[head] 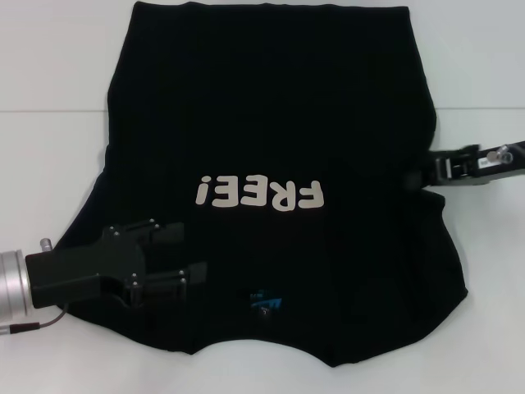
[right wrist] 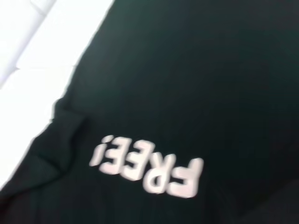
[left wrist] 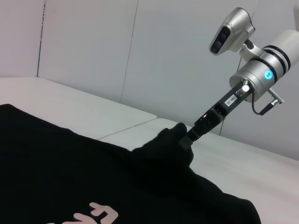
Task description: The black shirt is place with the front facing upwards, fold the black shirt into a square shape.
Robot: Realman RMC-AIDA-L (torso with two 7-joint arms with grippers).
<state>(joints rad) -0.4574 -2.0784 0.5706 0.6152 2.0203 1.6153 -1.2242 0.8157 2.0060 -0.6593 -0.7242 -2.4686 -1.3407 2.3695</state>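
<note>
The shirt (head: 271, 131) lies spread face up on the white table (head: 49, 66), collar nearest. Near its left sleeve, the left gripper (head: 184, 254) hovers with fingers parted, holding nothing. Farther off, the right gripper (head: 422, 175) pinches the shirt's right edge, bunching cloth.

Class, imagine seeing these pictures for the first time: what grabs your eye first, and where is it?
The black shirt fills the white table, its white FREE! lettering at centre. The left gripper sits open over the shirt's left side, while the right gripper pinches its right edge, bunching the cloth.
</note>
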